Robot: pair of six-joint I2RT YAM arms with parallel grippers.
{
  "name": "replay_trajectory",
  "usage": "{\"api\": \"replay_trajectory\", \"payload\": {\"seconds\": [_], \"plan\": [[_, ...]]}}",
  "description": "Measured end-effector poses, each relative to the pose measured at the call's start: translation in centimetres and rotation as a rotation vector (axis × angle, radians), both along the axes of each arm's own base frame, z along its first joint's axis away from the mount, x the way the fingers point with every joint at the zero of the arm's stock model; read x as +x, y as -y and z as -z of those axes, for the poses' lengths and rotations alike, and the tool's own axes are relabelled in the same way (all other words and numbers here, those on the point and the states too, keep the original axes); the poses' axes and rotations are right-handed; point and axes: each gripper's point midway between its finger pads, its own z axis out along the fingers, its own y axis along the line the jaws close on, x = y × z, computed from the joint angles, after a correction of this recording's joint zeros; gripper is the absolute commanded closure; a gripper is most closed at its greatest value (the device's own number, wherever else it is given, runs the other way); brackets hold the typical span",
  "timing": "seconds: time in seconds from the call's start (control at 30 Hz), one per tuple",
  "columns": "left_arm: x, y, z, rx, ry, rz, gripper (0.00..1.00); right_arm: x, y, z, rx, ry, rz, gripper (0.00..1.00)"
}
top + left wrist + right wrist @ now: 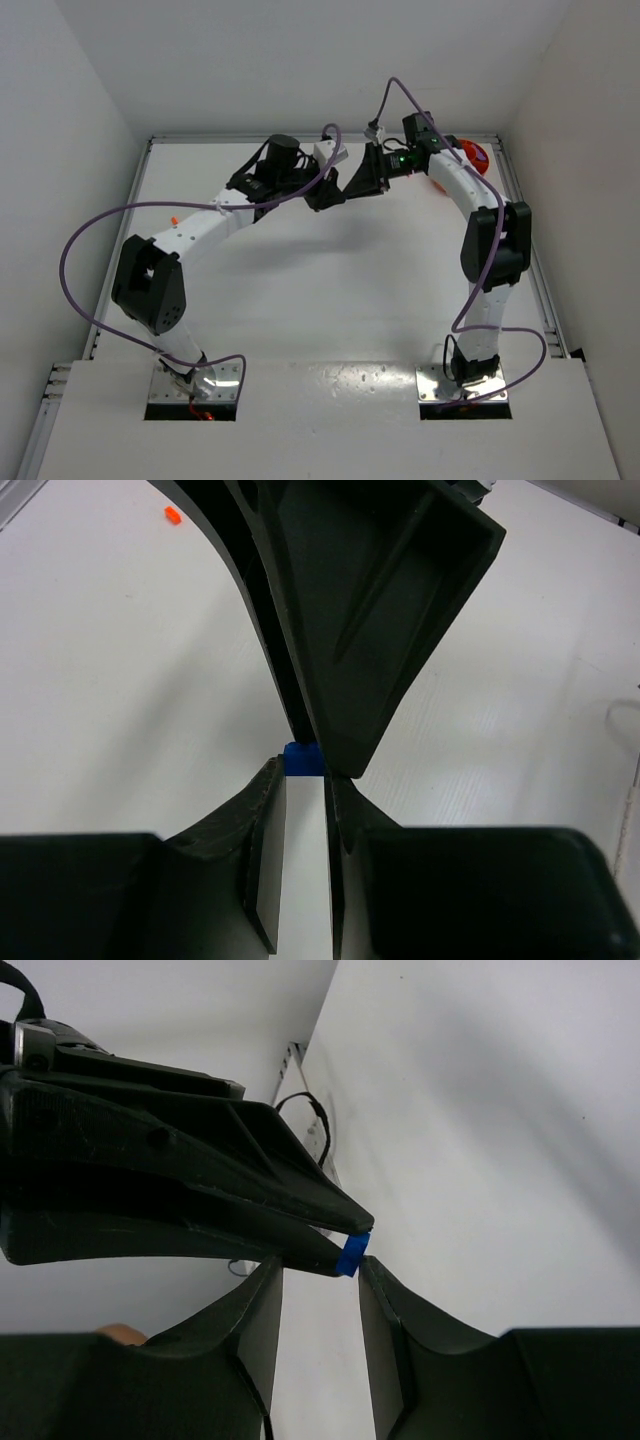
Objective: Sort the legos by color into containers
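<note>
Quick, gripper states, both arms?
Left gripper: shut on the blue lego.
Right gripper: partly open, holding nothing.

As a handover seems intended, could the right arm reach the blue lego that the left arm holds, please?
Probably yes. The blue lego sticks out at the tip of the left fingers, right in front of the gap between the partly open right fingers, with nothing between.

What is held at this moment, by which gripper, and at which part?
The left gripper pinches the blue lego by two opposite sides, at its very fingertips. The right gripper is partly open beside it, holding nothing.
</note>
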Motion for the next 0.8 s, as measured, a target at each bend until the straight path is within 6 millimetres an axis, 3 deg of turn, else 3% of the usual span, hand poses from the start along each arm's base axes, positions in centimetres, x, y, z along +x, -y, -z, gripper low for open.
{"api": "replay_trajectory", "payload": {"seconds": [0.17,0.8], "plan": [[0.3,0.0,-0.4,-0.002,0.021,-0.002,0.92,0.3,0.0,-0.4,0.023,-0.006,0.005,0.58],[-0.3,0.1,0.2,0.015,-0.002,0.005,0.92,-0.3,0.3,0.7,-0.007,-0.008,-0.004,0.61]]}}
